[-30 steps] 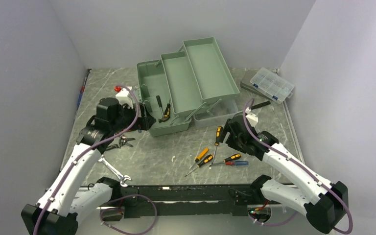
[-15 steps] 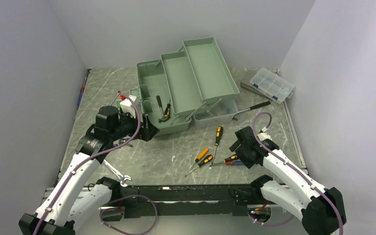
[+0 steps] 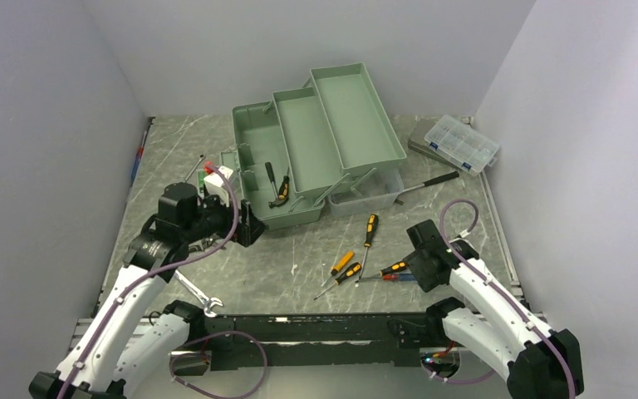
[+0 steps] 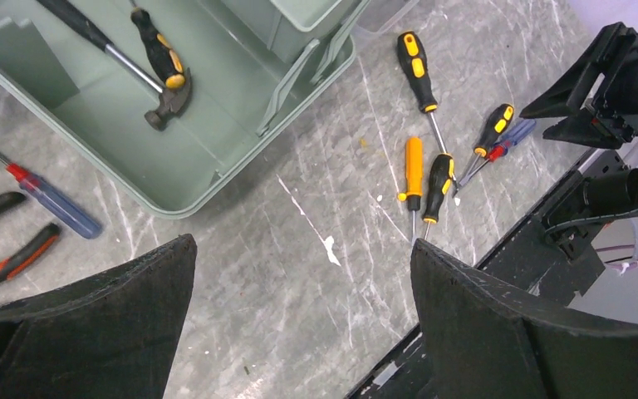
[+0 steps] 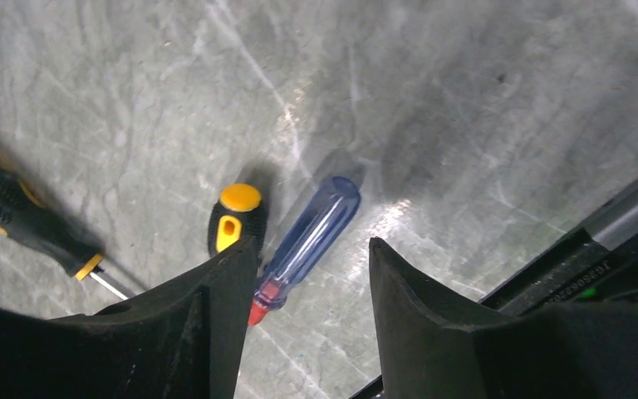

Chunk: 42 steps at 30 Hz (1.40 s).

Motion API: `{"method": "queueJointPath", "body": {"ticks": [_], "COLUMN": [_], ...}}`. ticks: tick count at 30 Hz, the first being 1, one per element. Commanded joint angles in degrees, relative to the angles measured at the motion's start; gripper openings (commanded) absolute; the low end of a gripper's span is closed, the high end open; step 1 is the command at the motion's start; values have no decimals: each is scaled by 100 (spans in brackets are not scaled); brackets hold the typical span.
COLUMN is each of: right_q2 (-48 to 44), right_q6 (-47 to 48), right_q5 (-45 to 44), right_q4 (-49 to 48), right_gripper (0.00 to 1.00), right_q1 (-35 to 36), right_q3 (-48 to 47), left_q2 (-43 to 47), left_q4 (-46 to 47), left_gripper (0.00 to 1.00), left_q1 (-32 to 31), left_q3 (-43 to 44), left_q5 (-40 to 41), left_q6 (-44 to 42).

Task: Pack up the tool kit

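The sage-green toolbox (image 3: 259, 141) stands open at the back with its trays folded out, and a hammer (image 4: 162, 71) lies in its bottom. Several screwdrivers lie on the table in front of it, among them a long black-and-yellow one (image 3: 370, 229) and an orange one (image 4: 414, 166). My right gripper (image 5: 311, 245) is low over the table and open, with the handle of a blue screwdriver (image 5: 311, 229) lying between its fingertips, close to the left finger. A black-and-yellow screwdriver (image 5: 234, 218) lies just beside it. My left gripper (image 4: 303, 243) hangs wide open over bare table by the toolbox's near corner, holding nothing.
A clear organizer box (image 3: 463, 143) sits at the back right, with a long black-handled tool (image 3: 432, 181) in front of it. A wrench (image 3: 195, 291) lies near the left arm's base. Pliers (image 4: 8, 249) and a red-and-blue screwdriver (image 4: 50, 199) lie left of the toolbox.
My right gripper came back toward the near edge, dropped over the blue screwdriver and narrowed its jaws. The left arm drifted slightly nearer, still wide open.
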<state>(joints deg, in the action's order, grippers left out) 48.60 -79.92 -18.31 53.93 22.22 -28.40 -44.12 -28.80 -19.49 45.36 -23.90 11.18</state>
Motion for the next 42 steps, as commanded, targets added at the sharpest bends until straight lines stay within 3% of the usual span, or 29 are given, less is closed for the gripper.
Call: {"method": "queueJointPath", "body": {"ticks": [1,9,20,24,25,34,42], "right_q2": [18,211,863,798,785,768,-659], "right_q6": [-288,-205,-95,133,293,1099,3583], "right_q5": [-312,-133,123,82,43,-163,1320], "right_q4": [498,-130,-665,-553,-454,566,-2028], "right_gripper": [53,49,33,3,0,0,0], "right_q1": [-116,-272,-307,-315,-307,-306,-304], "right_q3": [-171,61,227,120,11,-1151,-1711], "left_q2": [433,627,704,716,728,790,823], "left_q4": [-21,140,163,136,142,162,143], "left_gripper": [99,99,100,99,99,99,99], "left_q1": [-21,-25,-20,-20,-20,-20,-20], "left_q3": [401,157,121,125,120,112,122], "left_q5": [-141,-77,12,20,10,7,50], "left_q6": [-500,-547,-595,-604,-601,-599,-608]}}
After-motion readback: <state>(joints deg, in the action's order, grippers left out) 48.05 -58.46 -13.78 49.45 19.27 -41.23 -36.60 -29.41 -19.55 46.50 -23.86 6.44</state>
